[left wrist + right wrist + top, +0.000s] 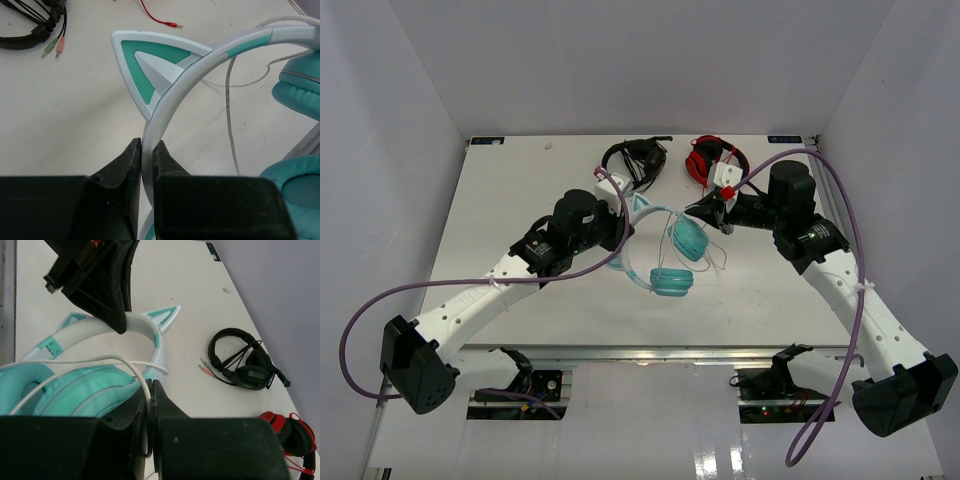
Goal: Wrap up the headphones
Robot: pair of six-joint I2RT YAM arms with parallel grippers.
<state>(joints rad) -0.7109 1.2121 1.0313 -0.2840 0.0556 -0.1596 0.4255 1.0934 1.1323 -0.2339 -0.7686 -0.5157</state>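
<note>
The teal headphones (671, 282) hang in the air over mid-table, ear cups toward the right and the pale headband (200, 65) with its cat ear (150, 70) toward the left. My left gripper (148, 150) is shut on the headband just below the cat ear; it also shows in the top view (623, 222). My right gripper (151, 390) is shut on the thin white cable (100, 360), which runs over the upper ear cup (60, 390). From above, the right gripper (708, 210) hovers just right of the ear cup (688, 240).
Black headphones (635, 160) with their plugs (205, 367) lie at the back of the table, and red headphones (712, 160) sit right of them. A thin red cable (160, 17) lies near the cat ear. White walls enclose the table.
</note>
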